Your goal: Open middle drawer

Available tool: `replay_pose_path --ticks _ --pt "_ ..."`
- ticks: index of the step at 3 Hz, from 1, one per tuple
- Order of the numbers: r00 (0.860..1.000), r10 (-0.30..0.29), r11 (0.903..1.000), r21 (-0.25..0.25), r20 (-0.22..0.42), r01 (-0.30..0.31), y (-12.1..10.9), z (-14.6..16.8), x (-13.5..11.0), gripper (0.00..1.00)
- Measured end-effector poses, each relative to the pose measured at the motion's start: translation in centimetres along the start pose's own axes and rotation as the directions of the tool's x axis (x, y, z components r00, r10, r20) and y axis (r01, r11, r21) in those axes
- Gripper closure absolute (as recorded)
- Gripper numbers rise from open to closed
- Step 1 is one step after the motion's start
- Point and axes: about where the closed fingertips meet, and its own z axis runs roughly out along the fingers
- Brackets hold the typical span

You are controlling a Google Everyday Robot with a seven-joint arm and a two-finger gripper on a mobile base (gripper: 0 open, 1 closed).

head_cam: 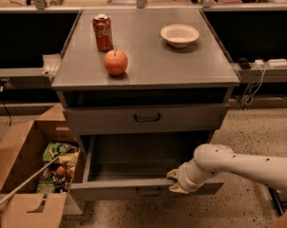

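Low at the cabinet's front, the middle drawer (112, 190) stands open, its flat grey front well forward of the cabinet face and its plain grey interior exposed and bare. A small dark loop handle (148, 192) sits centred on that front. The gripper (176, 181) rests against the upper edge of the drawer front, just right of the handle and apart from it; it is at the rim, not on the loop. The gripper is closed; whether it clasps the rim or only touches it cannot be told from this view. The pale arm (243, 164) comes in from the right, low over the floor, and crosses the drawer's right front corner, leaving that corner in view below it. Directly above, the top drawer (110, 119) is shut flush, with its own dark handle (147, 117). On the grey cabinet top (181, 65), a red soda can (102, 32) stands upright at the back left, an apple (116, 62) lies just in front of it, and a cream bowl (179, 34) sits at the back right, well apart from both. Left of the cabinet, an open cardboard box (17, 151) on the floor holds coloured packets (55, 163), and a thin pale rod (24, 184) lies slantwise across it. The box edge stands near the drawer's left side.
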Motion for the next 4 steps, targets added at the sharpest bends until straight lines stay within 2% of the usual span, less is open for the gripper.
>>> replay_pose_path --ticks 3,4 --pt "1.000 0.002 0.9998 -0.022 0.010 -0.002 1.0 0.0 -0.1 1.00" --pt "1.000 0.008 0.9980 -0.062 0.030 -0.006 3.1 0.6 0.1 1.00"
